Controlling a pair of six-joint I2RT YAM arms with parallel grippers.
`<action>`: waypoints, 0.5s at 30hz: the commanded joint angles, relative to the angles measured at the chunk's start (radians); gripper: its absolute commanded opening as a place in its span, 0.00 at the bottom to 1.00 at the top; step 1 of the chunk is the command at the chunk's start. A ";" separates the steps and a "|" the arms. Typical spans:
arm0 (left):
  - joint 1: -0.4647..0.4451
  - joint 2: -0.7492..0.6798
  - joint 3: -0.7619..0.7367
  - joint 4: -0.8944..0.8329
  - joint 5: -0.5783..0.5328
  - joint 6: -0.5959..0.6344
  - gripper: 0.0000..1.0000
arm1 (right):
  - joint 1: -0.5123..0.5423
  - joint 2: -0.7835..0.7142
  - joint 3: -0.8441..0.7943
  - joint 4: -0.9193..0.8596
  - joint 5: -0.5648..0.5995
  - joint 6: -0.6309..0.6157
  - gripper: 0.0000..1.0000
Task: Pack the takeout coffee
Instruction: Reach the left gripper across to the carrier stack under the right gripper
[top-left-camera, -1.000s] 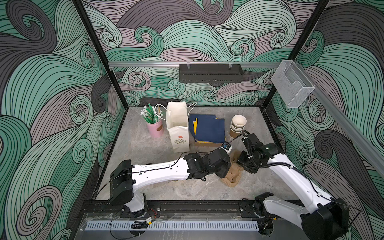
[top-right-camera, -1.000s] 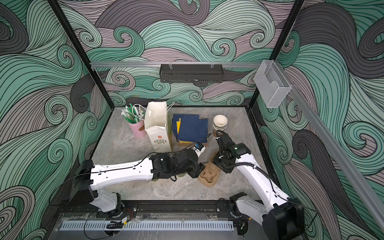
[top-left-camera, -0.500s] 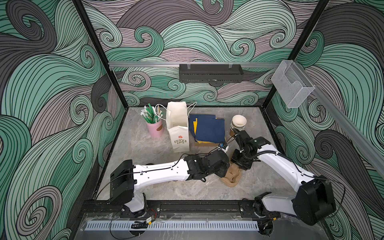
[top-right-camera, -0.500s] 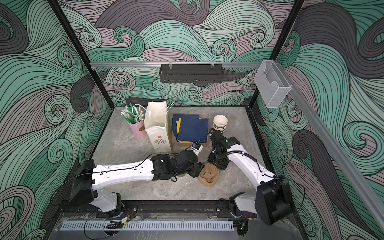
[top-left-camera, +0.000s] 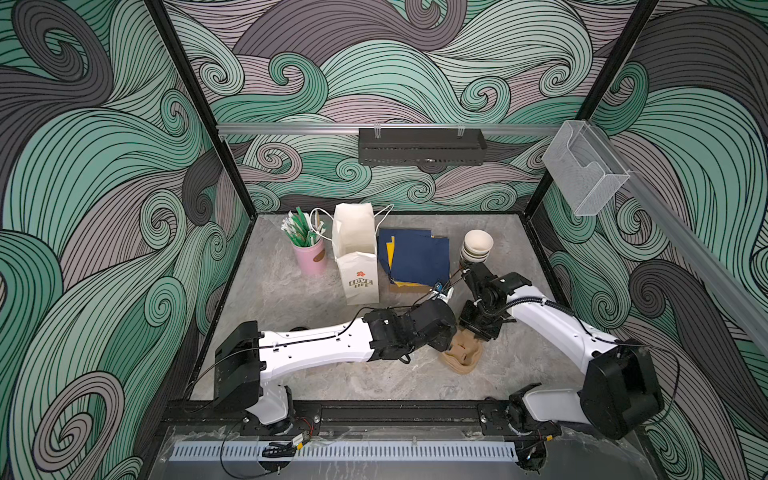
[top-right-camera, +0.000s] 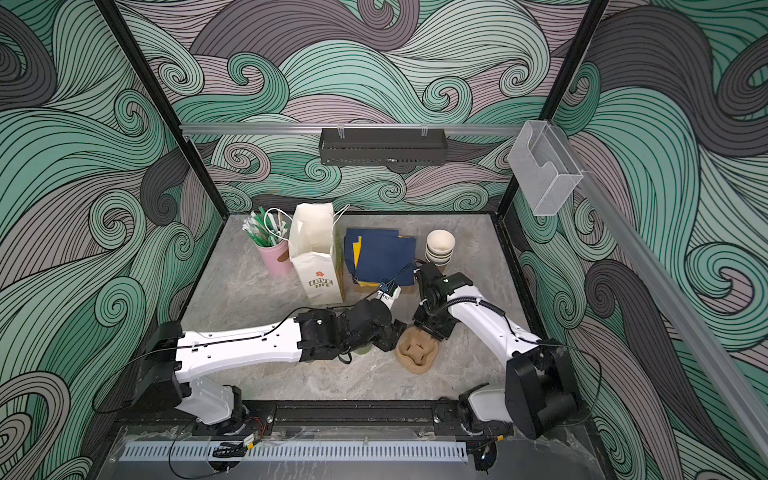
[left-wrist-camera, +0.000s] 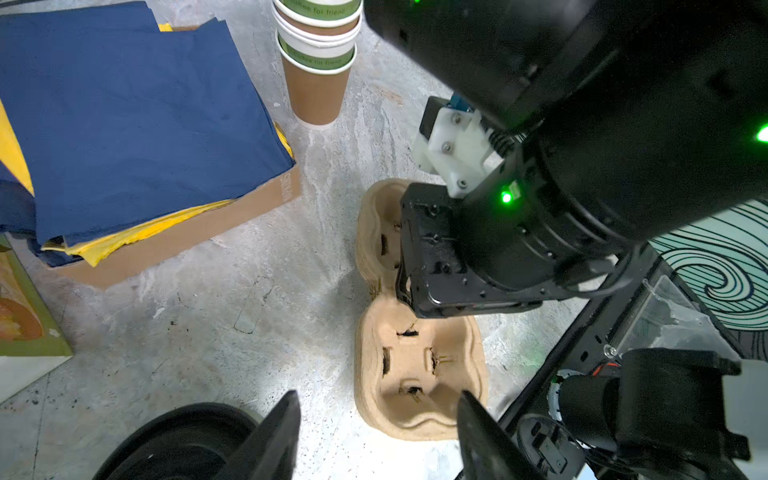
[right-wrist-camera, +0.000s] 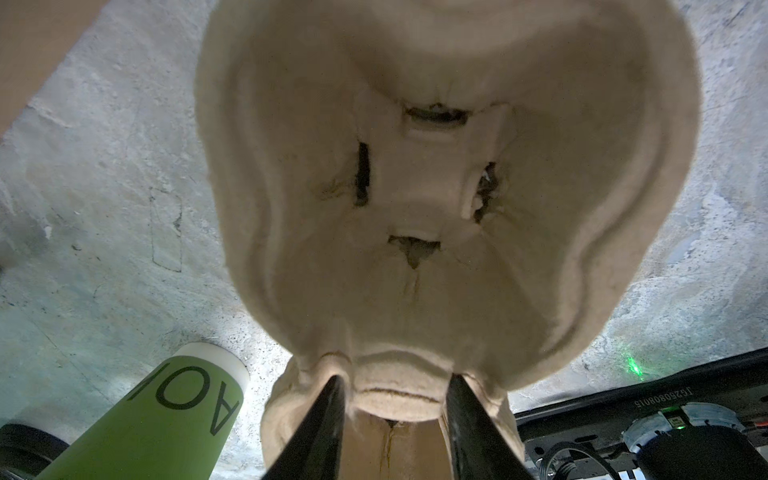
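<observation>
The right gripper (right-wrist-camera: 395, 380) points down onto the pulp cup carrier (right-wrist-camera: 623, 145), its 2 black fingers (right-wrist-camera: 322, 424) standing either side of the narrow ridge between the carrier's 2 wells, both close against the pulp; whether they truly pinch it I cannot tell. The well ahead of those fingers shows 4 slits around a bare floor. Just to this gripper's left, the left gripper (left-wrist-camera: 378, 399) hovers high over the grey table (left-wrist-camera: 232, 299) at the carrier's edge, its fingers spread wide with nothing between them, so it is released. Close beside that gripper, on its left and under its wrist, a takeout coffee cup (right-wrist-camera: 166, 424) stands upright on the table, off the carrier: the right wrist view shows its olive-green side with dark lettering and a white base, the left wrist view a round black lid (left-wrist-camera: 178, 444) just beside 1 finger. Beyond both grippers, away from the arm bases, navy napkins (top-left-camera: 419, 257) lie over yellow ones in a shallow cardboard tray (left-wrist-camera: 187, 232), and right of that tray, just behind the right gripper, stands a stack of lidless cups (top-left-camera: 476, 249). Left of the tray, just beside it, stands an open white paper bag (top-left-camera: 357, 253) printed LOVE LIFE, then a pink cup (top-left-camera: 311, 259) full of green-and-white wrapped sticks (top-left-camera: 299, 230). Farthest out, a black rack (top-left-camera: 422, 145) hangs on the back wall and a clear holder (top-left-camera: 584, 174) on the right-hand rail.
</observation>
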 joint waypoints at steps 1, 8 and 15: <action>0.003 -0.033 -0.008 0.008 -0.033 0.003 0.62 | 0.008 0.009 -0.003 -0.007 0.022 0.023 0.41; 0.003 -0.041 -0.009 -0.004 -0.071 0.020 0.62 | 0.007 -0.008 -0.004 -0.013 0.046 0.007 0.34; 0.011 -0.011 0.008 -0.007 -0.033 -0.038 0.63 | -0.048 -0.043 -0.003 -0.020 0.021 -0.120 0.28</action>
